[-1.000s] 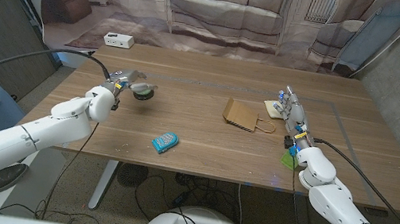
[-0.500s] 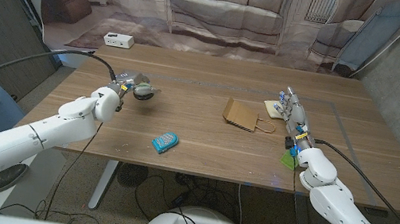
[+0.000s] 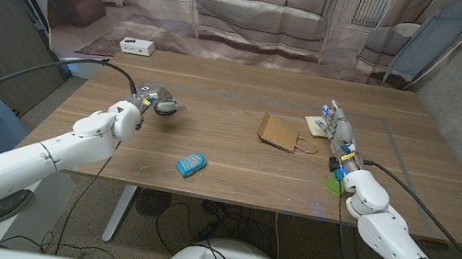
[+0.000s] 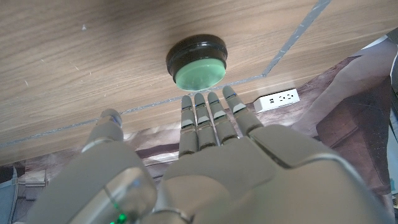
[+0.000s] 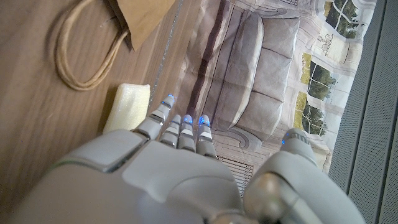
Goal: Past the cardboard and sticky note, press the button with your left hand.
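The table [image 3: 235, 163] is a long wooden top with lengthwise grain, a few faint scuffs and a thin pale line running near its far edge. Behind it hangs a printed backdrop [image 3: 259, 13] of a grey sofa and panelled walls, and a white power strip [image 3: 136, 45] lies on the tabletop at about 11 o'clock from the table's middle. Dark grey wall panels close the room at both sides.

At the table's 10 o'clock, the left hand [image 3: 148, 98] hangs over the button [image 3: 165, 108], a round black puck with a pale green cap. In the left wrist view its fingers [image 4: 205, 118] are stretched out straight and side by side, tips just short of the button [image 4: 197, 63], holding nothing; whether they touch it cannot be told.

Toward 8 o'clock from the middle lies a small blue packet [image 3: 191, 164]. Just past the middle, at about 1 o'clock, a brown paper bag [image 3: 280, 134] lies flat, its cord handle pointing right.

Beside that handle sits a pale yellow sponge [image 3: 315, 123]. The right hand [image 3: 339, 133] stands at 3 o'clock, fingers [image 5: 179, 127] extended together toward the sponge [image 5: 127, 106], gripping nothing. A green object [image 3: 334, 185] lies near its wrist.
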{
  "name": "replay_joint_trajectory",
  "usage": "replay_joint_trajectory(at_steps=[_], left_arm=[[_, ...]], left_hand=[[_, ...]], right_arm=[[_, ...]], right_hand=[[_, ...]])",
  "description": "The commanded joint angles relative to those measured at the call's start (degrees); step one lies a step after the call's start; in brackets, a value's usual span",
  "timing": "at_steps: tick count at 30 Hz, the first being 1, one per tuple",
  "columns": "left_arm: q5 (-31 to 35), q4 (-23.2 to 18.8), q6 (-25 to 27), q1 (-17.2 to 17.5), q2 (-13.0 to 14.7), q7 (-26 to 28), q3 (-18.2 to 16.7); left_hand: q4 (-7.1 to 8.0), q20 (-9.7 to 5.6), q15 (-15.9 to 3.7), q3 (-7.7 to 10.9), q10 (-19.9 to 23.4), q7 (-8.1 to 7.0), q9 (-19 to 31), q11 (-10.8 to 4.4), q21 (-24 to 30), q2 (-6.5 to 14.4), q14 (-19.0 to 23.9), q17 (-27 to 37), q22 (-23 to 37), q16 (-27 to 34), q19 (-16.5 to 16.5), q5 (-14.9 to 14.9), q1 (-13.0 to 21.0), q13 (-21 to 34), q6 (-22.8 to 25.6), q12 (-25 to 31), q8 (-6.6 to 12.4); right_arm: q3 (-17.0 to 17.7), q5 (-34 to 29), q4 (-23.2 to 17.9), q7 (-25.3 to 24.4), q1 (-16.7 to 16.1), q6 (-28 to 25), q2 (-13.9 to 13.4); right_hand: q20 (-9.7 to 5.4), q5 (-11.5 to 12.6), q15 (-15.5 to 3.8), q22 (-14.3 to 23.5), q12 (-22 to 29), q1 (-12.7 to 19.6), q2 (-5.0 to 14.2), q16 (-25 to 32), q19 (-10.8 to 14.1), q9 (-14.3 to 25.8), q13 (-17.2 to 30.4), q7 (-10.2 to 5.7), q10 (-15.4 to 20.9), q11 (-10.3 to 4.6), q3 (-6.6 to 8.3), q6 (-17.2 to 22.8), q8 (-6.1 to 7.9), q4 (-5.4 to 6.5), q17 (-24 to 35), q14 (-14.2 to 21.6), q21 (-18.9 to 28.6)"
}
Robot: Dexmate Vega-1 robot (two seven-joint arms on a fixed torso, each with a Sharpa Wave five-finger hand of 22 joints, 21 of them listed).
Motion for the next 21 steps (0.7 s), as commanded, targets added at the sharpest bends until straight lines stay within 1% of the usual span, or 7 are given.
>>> replay_joint_trajectory(at_steps=[1,8,12,21], left_arm=[[-0.5,2.0,-1.0,-0.5,-0.8,-0.4,0.8],[-1.7,2.1,-0.4,0.9,-0.7,0.2,0.4],[-2.7,2.6,-0.9,1.6,-0.7,0.5,0.4],[-2.8,3.4,0.3,1.9,-1.1,0.6,1.4]], left_hand=[[0.02,-0.2,-0.15,-0.03,0.5,0.09,0.1,0.06,0.3,0.3,0.4,0.2,0.1,0.3,0.8,-0.2,-0.1,0.1,0.6,0.2,0.38],[0.0,-0.16,-0.23,0.01,0.6,0.03,0.0,-0.01,0.3,0.4,0.5,0.2,0.1,0.2,1.1,-0.2,0.0,0.1,0.7,0.1,0.28],[-0.01,-0.19,-0.2,0.02,0.8,0.04,0.0,-0.12,0.3,0.4,0.5,0.2,0.1,0.2,1.2,-0.2,0.0,0.1,0.8,0.1,0.23],[-0.02,-0.36,-0.19,0.05,0.9,0.1,0.0,-0.12,0.3,0.4,0.6,0.2,0.1,0.2,1.4,-0.2,0.0,0.1,1.2,0.0,0.26]], right_arm=[[-0.2,-0.4,-0.4,-0.2,0.3,-0.1,0.1],[-0.3,-0.6,-0.8,-0.4,0.2,-0.4,0.0],[-0.5,-0.8,-1.0,-0.4,0.4,-0.6,-0.1],[-0.8,-0.9,-1.2,-0.3,0.9,-1.1,-0.1]], right_hand=[[0.04,0.2,0.09,0.1,0.5,0.0,0.53,0.2,0.0,0.1,0.2,0.03,0.4,-0.3,0.06,0.3,0.37,-0.33,0.2,0.2,0.3],[0.11,0.2,0.15,0.1,0.5,0.1,0.52,0.2,0.0,0.1,0.2,0.07,0.4,-0.26,0.05,0.4,0.37,-0.36,0.2,0.3,0.3],[0.17,0.2,0.16,0.1,0.5,0.1,0.51,0.2,-0.1,0.1,0.2,0.03,0.4,-0.3,0.03,0.4,0.36,-0.38,0.2,0.3,0.3],[0.2,0.2,0.14,0.1,0.5,0.1,0.49,0.2,-0.1,0.1,0.2,0.0,0.5,-0.3,-0.02,0.4,0.33,-0.4,0.2,0.3,0.3]])
